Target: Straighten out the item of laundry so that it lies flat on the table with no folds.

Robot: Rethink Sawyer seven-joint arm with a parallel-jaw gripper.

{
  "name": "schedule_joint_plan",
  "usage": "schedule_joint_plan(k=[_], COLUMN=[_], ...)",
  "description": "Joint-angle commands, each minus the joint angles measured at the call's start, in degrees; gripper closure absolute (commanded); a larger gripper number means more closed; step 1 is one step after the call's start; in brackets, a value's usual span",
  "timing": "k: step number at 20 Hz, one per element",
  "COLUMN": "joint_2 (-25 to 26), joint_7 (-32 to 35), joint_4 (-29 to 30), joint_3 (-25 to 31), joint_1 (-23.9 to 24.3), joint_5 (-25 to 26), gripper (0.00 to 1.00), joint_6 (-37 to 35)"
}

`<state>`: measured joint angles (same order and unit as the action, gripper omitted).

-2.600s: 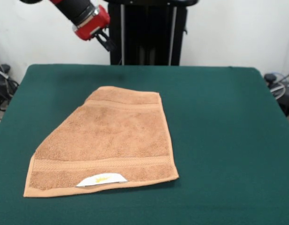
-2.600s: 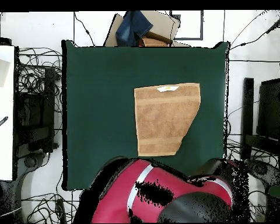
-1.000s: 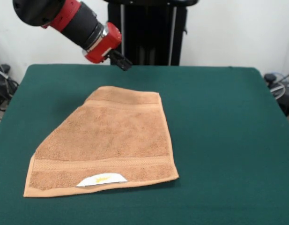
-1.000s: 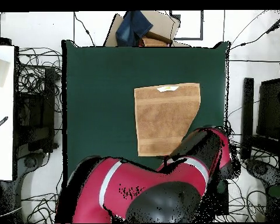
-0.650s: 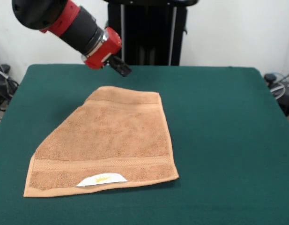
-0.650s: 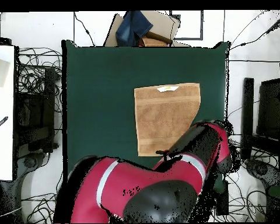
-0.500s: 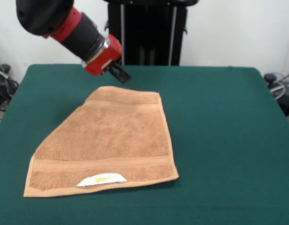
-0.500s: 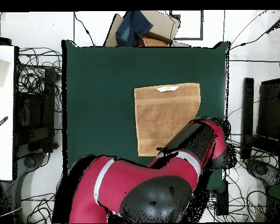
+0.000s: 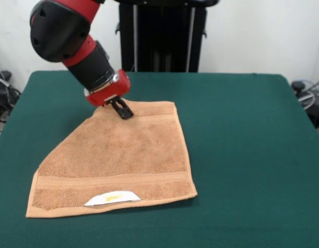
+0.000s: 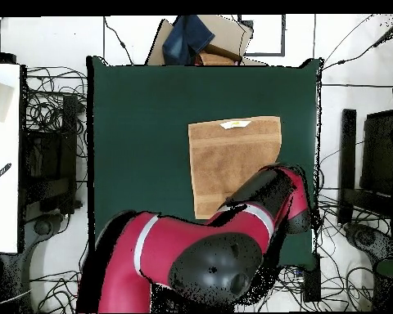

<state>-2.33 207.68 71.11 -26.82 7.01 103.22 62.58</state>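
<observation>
The arm (image 9: 71, 41) comes down from the upper left of the front view, and its gripper (image 9: 123, 110) has its tips at the far edge of the towel (image 9: 118, 155), beside the corner that is folded under; its fingers are together. From the gripper the towel spreads toward the camera and a little to the right, with its long axis running away from the gripper to the label (image 9: 111, 197) at the opposite edge. Left of the gripper in the front view the slanted fold edge runs down to the near corner, so I judge the hidden corner must be pulled out that way onto the table (image 9: 242, 134), where nothing blocks the way.

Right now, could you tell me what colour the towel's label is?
White label with a yellow mark; front view.
</observation>
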Motion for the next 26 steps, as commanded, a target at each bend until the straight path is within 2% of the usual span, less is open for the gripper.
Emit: schedule_joint_plan(k=[1, 10, 20, 26], joint_2=[5.51, 7.1, 11.9, 13.15], joint_7=[-1.63, 3.42, 2.88, 1.33], joint_4=[-2.88, -5.01, -6.03, -5.55], joint_3=[10.29, 13.08, 14.83, 14.15], joint_1=[0.94, 3.71, 3.36, 2.0], joint_5=[-4.05, -0.98, -0.81, -1.34], gripper=[1.0, 1.0, 1.0, 1.0], joint_6=[-4.7, 6.33, 11.44, 11.47])
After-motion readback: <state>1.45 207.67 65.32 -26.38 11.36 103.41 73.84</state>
